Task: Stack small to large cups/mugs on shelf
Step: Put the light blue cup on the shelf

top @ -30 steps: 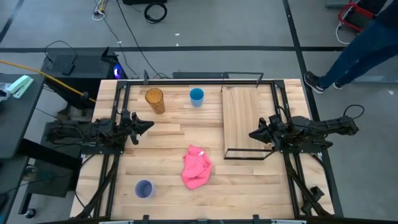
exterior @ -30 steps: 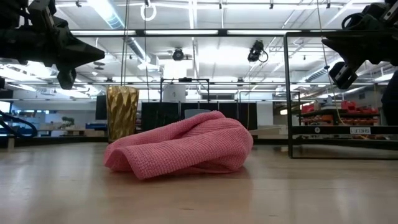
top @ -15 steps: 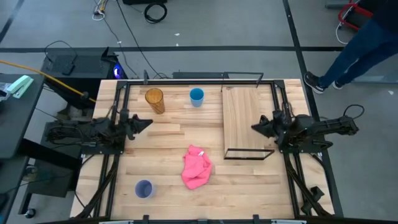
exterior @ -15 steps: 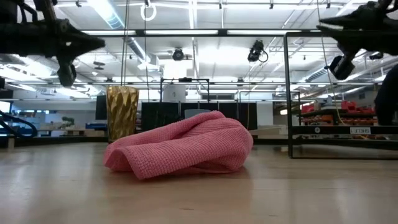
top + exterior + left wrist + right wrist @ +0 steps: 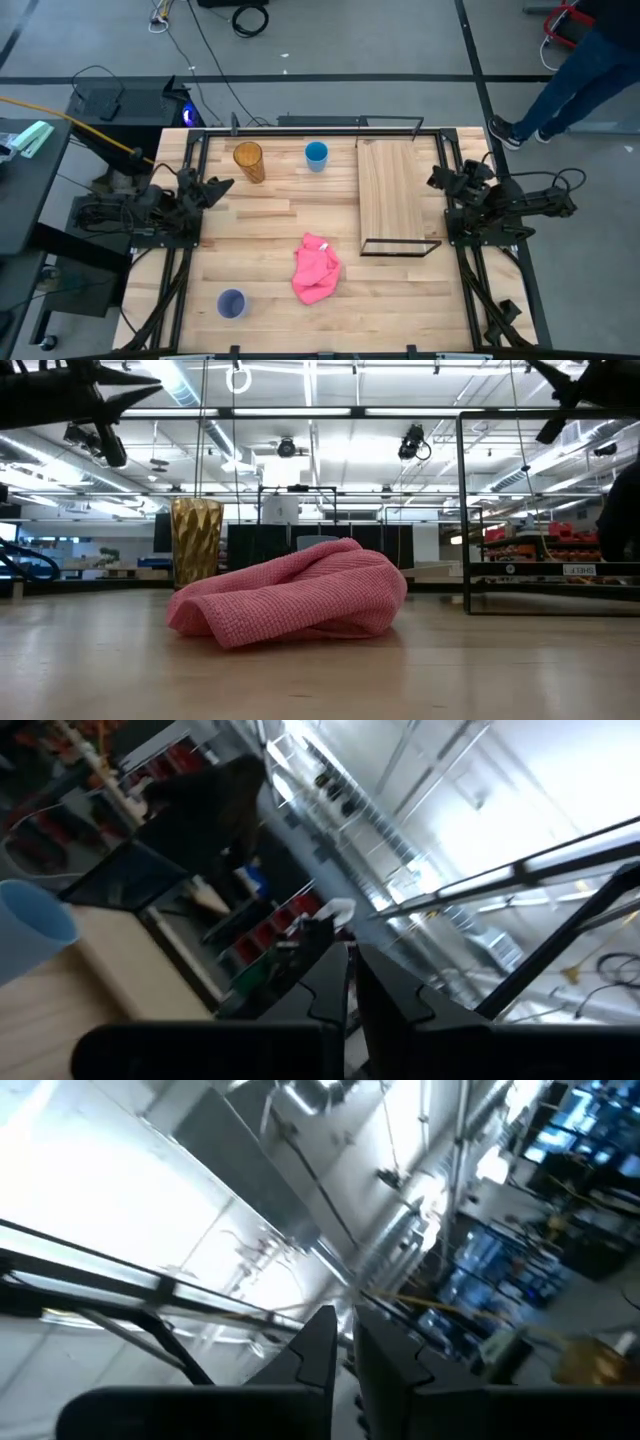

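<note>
The amber-orange cup point(image 5: 248, 160) and the light blue cup point(image 5: 316, 155) stand upright on the table near its far edge. The lavender cup point(image 5: 231, 303) stands near the front left. The shelf board point(image 5: 390, 195) with its thin black frame lies at the right. My left gripper point(image 5: 222, 185) is shut and empty, raised near the left edge, in front of the amber cup. My right gripper point(image 5: 435, 178) is shut and empty, raised over the shelf's right edge. Both point upward in their wrist views point(image 5: 350, 990) point(image 5: 345, 1345).
A crumpled pink cloth point(image 5: 316, 268) lies in the middle front of the table, and in the low view point(image 5: 290, 600) it hides much of what lies behind it. A person's legs point(image 5: 565, 75) stand beyond the far right corner.
Both arms have drawn back and tipped their fingers upward. My left gripper has gone toward the table's left edge and up. My right gripper has gone toward the right edge and up, off the middle of the shelf. Cups, cloth and shelf have stayed put.
</note>
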Available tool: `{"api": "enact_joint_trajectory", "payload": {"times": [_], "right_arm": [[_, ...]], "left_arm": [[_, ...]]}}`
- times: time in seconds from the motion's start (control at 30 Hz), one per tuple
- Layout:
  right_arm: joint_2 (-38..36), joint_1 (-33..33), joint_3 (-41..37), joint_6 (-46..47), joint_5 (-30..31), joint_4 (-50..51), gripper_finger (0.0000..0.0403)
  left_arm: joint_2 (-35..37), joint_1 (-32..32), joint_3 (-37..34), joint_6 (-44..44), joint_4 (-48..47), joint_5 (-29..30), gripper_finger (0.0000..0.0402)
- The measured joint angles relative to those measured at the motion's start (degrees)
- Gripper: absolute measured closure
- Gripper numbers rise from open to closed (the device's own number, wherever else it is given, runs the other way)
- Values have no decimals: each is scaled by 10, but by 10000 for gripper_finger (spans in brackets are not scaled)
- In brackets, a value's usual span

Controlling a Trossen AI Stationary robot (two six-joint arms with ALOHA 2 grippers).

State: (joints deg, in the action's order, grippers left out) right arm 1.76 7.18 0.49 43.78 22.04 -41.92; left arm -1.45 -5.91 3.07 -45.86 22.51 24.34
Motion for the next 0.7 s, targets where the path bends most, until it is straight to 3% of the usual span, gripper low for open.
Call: {"api": "enact_joint_trajectory", "payload": {"times": [0.33,0.7], "right_arm": [[0,0,33,-83,28,-29,357],[18,0,105,-140,35,0,357]], "left_arm": [[0,0,0,118,148,0,392],[0,0,0,256,178,-1,380]]}}
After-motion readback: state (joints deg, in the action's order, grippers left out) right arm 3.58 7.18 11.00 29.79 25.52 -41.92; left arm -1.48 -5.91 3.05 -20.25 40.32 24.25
